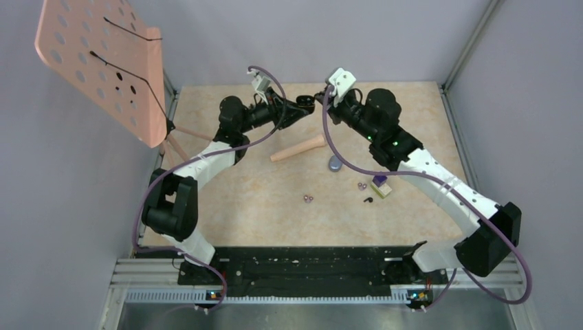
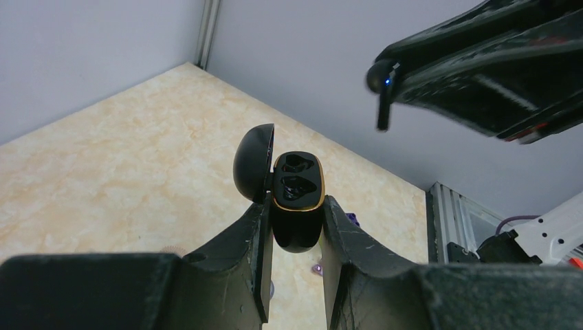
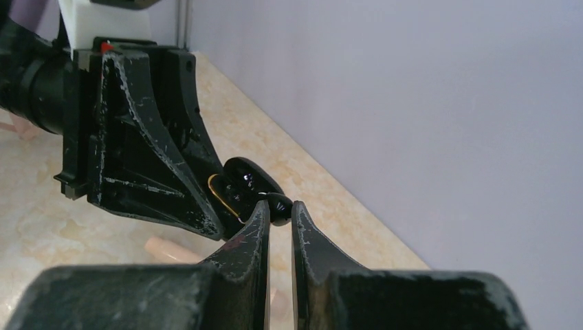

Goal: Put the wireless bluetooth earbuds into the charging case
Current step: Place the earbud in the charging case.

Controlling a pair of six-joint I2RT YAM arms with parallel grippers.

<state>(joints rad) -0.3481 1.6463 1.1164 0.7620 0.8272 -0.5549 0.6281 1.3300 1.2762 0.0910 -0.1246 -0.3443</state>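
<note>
My left gripper (image 1: 307, 104) is shut on the black charging case (image 2: 297, 199), held in the air with its lid (image 2: 252, 162) open and both wells empty. My right gripper (image 1: 323, 98) is shut on a black earbud (image 3: 278, 205), its tip still well clear of the case's gold-rimmed opening (image 3: 230, 187); they do not touch. In the left wrist view that earbud (image 2: 381, 82) hangs above and to the right of the case. A second black earbud (image 1: 368, 200) and small pinkish-purple earbuds (image 1: 309, 199) (image 1: 361, 185) lie on the table.
A purple-and-cream block (image 1: 380, 186) sits by the loose earbuds. A peach wooden peg (image 1: 298, 149) and a grey-blue oval (image 1: 335, 163) lie mid-table. A pink perforated stand (image 1: 103, 65) leans at the far left. Walls enclose the table.
</note>
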